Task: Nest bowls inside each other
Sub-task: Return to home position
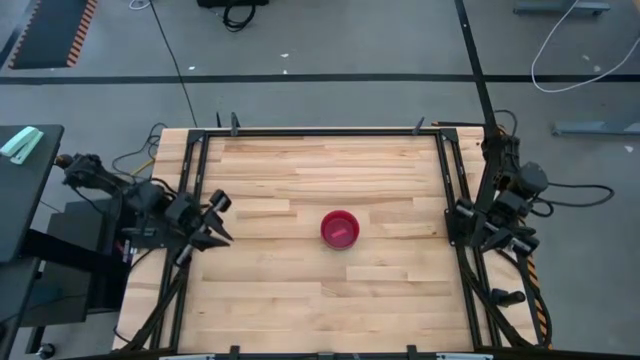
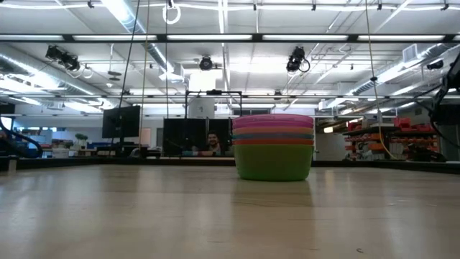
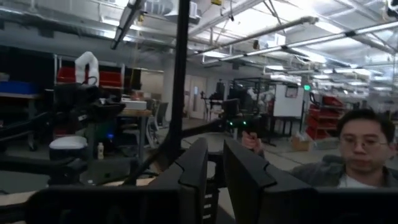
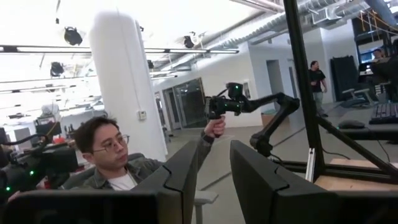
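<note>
Okay, bowls [image 1: 340, 229] nested in one stack, mid-surface [image 1: 300, 300].
I see pink on top, green at the bottom; left gripper [image 1: 222, 218] at the left edge, right gripper [image 1: 453, 225] at the right edge, both well apart from it, fingers [image 4: 186, 174] parted, gripping nothing.

A grey floor [image 1: 350, 100] is seen around the tabletop [image 1: 300, 300] and is crossed by dark lines [image 1: 300, 77]. A black-and-orange striped mat [image 1: 50, 30] is laid beyond the tabletop's far left corner. A white cable [image 1: 537, 58] is looped on the floor beyond the far right corner. The tabletop is made of pale wooden planks and is bordered by a black frame [image 1: 320, 131]. An open ceiling [image 2: 72, 65] with pipes and ducts is lit by long strip lights [image 2: 302, 37]. Dark monitors [image 2: 121, 122] are ranged beyond the far edge. Red storage shelving [image 2: 406, 137] is noted to one side. A white round column [image 4: 121, 93] and glazed doors [image 4: 186, 102] are recorded in the right wrist view.
</note>
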